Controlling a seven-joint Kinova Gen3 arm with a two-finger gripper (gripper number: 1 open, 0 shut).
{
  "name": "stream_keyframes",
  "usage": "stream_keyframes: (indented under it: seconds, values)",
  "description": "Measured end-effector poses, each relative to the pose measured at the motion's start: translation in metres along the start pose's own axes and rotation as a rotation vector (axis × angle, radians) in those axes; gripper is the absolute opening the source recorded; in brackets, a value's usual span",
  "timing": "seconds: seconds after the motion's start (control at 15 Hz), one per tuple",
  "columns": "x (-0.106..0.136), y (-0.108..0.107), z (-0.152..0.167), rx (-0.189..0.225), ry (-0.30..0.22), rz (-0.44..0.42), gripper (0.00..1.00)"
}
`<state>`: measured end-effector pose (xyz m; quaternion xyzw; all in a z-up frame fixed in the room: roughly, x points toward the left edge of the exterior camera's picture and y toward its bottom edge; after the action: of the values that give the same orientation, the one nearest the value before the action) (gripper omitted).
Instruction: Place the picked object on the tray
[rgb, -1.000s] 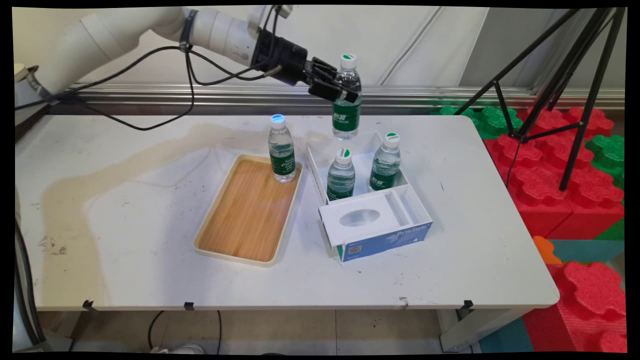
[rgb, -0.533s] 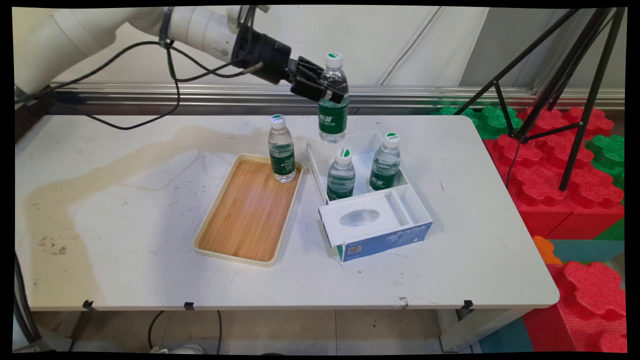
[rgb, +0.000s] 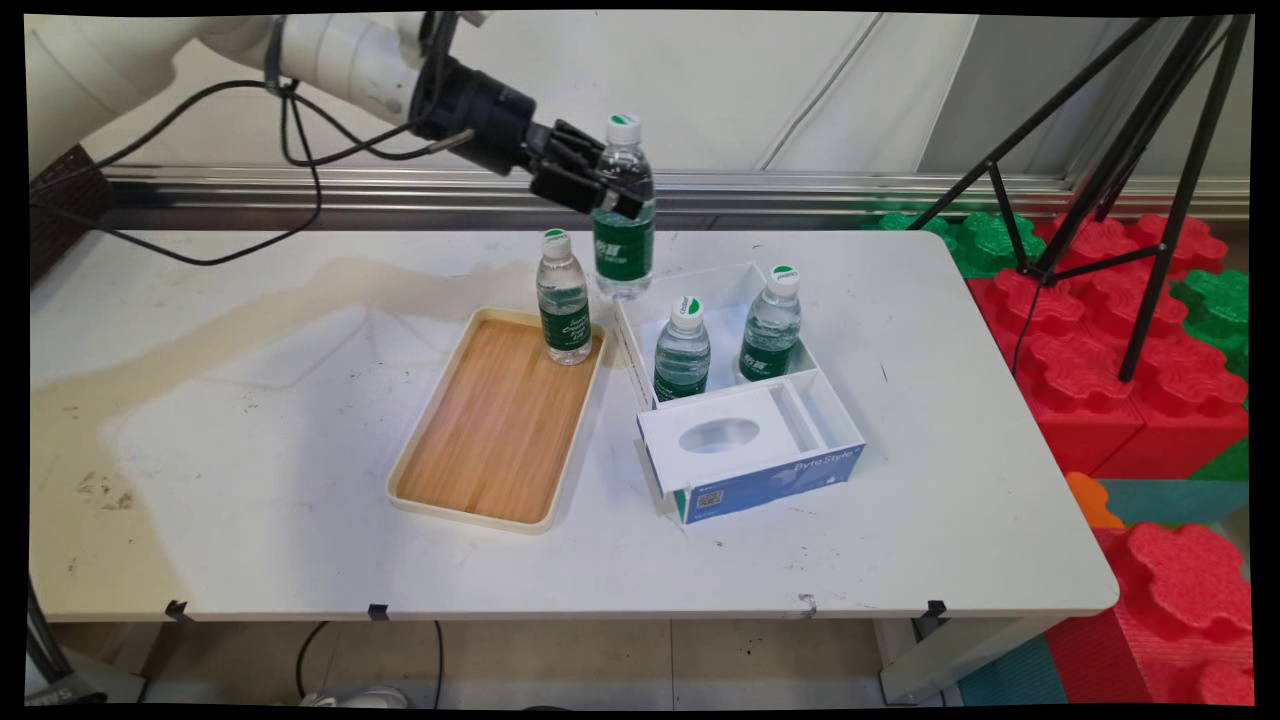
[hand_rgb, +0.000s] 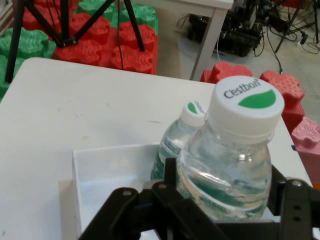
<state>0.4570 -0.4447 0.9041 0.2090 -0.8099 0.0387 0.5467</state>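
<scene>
The gripper is clamped round the shoulder of a water bottle, holding it upright in the air above the table's far edge, just over the white box's far left corner. Two bottles stand in that box; another stands at the wooden tray's far corner.

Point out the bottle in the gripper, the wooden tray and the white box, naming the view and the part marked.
held bottle (rgb: 624, 250): main view, green label.
wooden tray (rgb: 480, 440): main view, bare wooden floor.
white box (rgb: 628, 345): main view, left wall.
</scene>
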Motion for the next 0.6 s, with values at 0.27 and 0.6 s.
stream_keyframes:
  seconds: [0.27, 0.6]
  values:
    - [-0.011, 0.009, -0.019, -0.011, -0.021, -0.006, 0.00]
    - [-0.026, 0.021, -0.042, -0.034, -0.045, -0.017, 0.00]
